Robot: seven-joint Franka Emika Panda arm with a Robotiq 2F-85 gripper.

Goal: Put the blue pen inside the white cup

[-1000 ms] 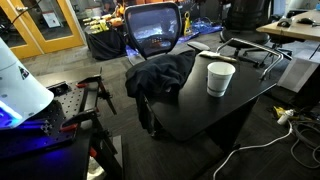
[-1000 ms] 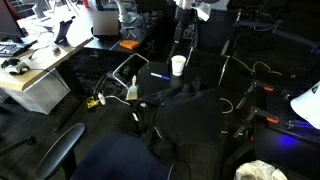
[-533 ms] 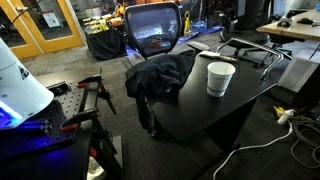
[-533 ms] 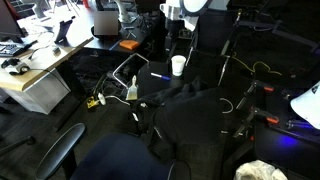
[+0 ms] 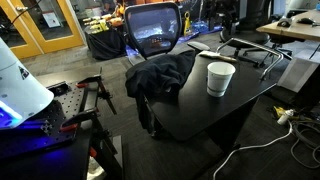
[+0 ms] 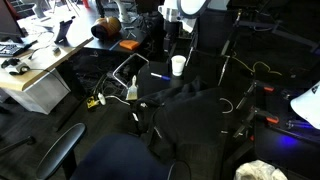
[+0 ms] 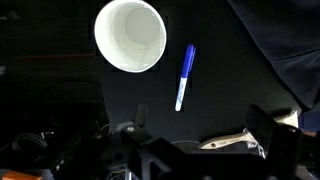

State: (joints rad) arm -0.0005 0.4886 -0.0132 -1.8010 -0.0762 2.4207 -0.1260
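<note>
The white cup (image 7: 130,35) stands upright and empty on the black table (image 5: 215,110). It also shows in both exterior views (image 5: 220,78) (image 6: 178,66). The blue pen (image 7: 184,77) with a white tip lies flat on the table just beside the cup, apart from it. In an exterior view it is a thin blue streak (image 6: 158,75). My gripper (image 7: 200,135) (image 6: 172,33) hovers above the cup and the pen, open and empty, its two dark fingers spread wide. In an exterior view it hangs above the cup.
A dark jacket (image 5: 160,75) lies bunched on the table beside the pen and fills the wrist view's upper right corner (image 7: 285,45). An office chair (image 5: 153,30) stands behind the table. A silver metal rack (image 5: 250,50) lies past the cup.
The arm has shifted slightly sideways above the cup over the last second. The cup and the pen have not moved.
</note>
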